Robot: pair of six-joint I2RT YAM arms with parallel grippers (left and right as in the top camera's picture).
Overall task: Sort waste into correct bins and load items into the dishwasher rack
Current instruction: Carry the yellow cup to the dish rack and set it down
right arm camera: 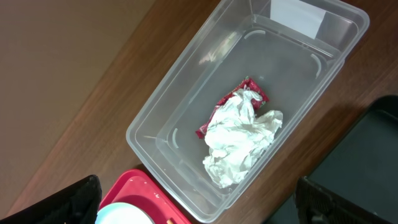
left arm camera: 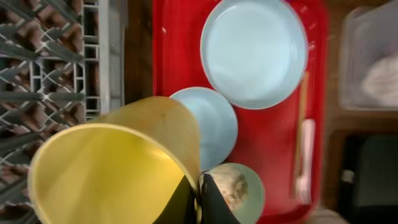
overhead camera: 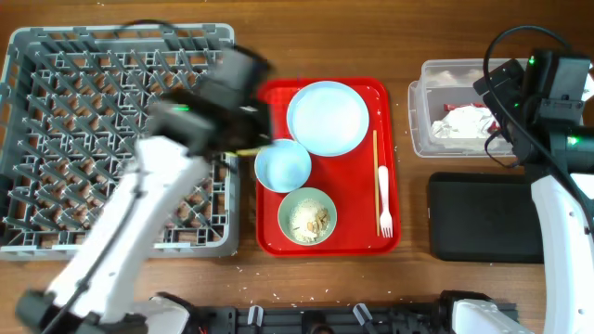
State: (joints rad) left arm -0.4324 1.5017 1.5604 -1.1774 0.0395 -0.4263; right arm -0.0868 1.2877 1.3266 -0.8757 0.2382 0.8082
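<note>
On the tabletop [overhead camera: 408, 37] the rack [overhead camera: 56, 139] filled the left, the red tray [overhead camera: 357, 199] lay beside it, and at the right the black tray [overhead camera: 483, 218] sat below the tub [overhead camera: 419, 111]. The red tray carried the plate [overhead camera: 328, 118], an empty bowl [overhead camera: 283, 165] and a second bowl [overhead camera: 286, 211] holding crumbs [overhead camera: 311, 220]. Overhead, your blurred left arm [overhead camera: 148, 213] all but hid the cup. The left wrist view showed the cup [left arm camera: 112, 168] plainly, tilted and clamped at its wall by your left jaws, over the rack's edge and the red tray's. The fork [overhead camera: 383, 199] and chopsticks [overhead camera: 375, 153] lay by the plate. The right wrist view looked into the tub, where the napkin [right arm camera: 239, 143] lay on the wrapper [right arm camera: 211, 121]. Your right jaws stood wide apart and empty above them.
</note>
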